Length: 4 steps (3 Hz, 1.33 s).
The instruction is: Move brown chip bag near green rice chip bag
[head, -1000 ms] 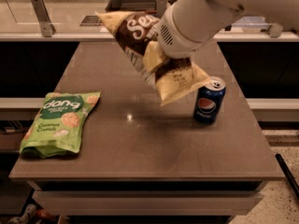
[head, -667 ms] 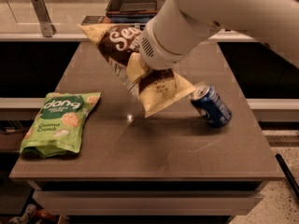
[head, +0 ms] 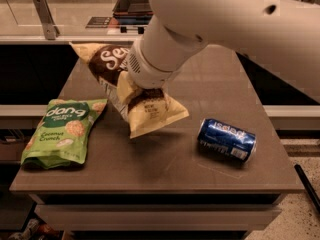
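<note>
Jaws clenched on the brown chip bag [head: 150, 115], buried in its crumpled middle. Gripper [head: 136, 88] mostly hidden by the foil, at the end of a thick white arm [head: 225, 24] that comes in from the upper right.

Nearest: front edge of the bench [head: 150, 184], grey-brown top. Green rice chip bag [head: 65, 131] lies flat on it close to that edge, label up, white "dang" lettering at its far end. Blue soda can [head: 226, 139] on its side, well to the right of the green bag at about the same depth, touching nothing.

Next back: brown chip bag, held clear of the bench and tilted, its shadow on the top below. Its cream lower end hangs just right of the green bag's far right corner, close but apart. Its dark brown panel with white script points up and back, beyond the green bag. Gripper sits above and to the right of the green bag.

Farthest: a counter [head: 75, 26] behind the green bag, with an upright metal post [head: 45, 16] standing on it.
</note>
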{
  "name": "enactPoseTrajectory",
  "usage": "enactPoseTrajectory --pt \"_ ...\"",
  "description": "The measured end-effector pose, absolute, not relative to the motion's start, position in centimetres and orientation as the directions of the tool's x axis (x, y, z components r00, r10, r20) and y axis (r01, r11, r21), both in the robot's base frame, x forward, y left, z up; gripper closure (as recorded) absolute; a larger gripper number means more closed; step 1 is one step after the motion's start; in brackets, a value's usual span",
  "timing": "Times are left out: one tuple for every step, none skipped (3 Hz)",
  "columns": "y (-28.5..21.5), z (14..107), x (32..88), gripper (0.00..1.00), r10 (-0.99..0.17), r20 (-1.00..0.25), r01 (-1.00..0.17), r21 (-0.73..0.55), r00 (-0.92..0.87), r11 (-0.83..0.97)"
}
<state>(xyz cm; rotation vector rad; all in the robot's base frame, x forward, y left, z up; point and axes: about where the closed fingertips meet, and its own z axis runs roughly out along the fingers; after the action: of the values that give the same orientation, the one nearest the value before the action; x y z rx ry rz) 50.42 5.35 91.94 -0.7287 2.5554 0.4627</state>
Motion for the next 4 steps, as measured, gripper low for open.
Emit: enactPoseTrajectory --pt "6.23 91.17 50.01 1.0 -0.415 -0.467 -0.556 0.216 -0.781 0.803" --pt "6.23 91.3 49.94 0.82 -0.416 -0.47 -0.557 0.213 -0.779 0.803" --pt "6.28 91.39 49.86 0.59 -0.417 -0.472 -0.558 0.212 -0.777 0.802" --pt "6.32 91.47 49.78 0.36 -0.418 -0.473 -0.56 0.211 -0.776 0.801"
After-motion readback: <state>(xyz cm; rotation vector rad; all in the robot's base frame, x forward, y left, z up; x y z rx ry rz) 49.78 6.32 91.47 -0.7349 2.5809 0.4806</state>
